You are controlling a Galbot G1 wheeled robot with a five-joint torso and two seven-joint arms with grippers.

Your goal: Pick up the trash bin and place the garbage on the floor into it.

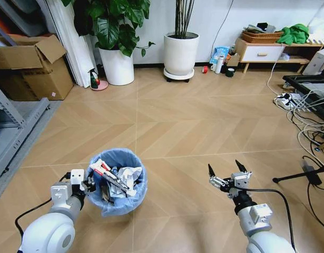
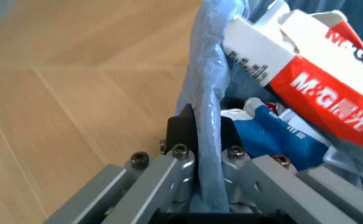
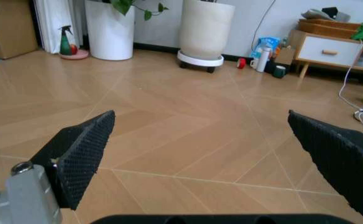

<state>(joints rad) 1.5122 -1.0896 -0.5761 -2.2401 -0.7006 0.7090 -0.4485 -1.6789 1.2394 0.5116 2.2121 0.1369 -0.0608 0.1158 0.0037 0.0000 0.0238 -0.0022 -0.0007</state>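
Trash bin [image 1: 118,182] rim pinched in left gripper [image 1: 88,184] jaws, right gripper [image 1: 227,173] jaws wide, apart

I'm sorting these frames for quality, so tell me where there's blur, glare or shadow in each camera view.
Head view: evenly lit and sharp; the small round bin with pale blue bag liner casts only a faint shadow on the tan herringbone floor. Left wrist view: the left pincer, clamped on the liner's rim, and the red-and-white box look fairly sharp. Right wrist view: the open right pincer is sharp at the edges; floor sheen mild.
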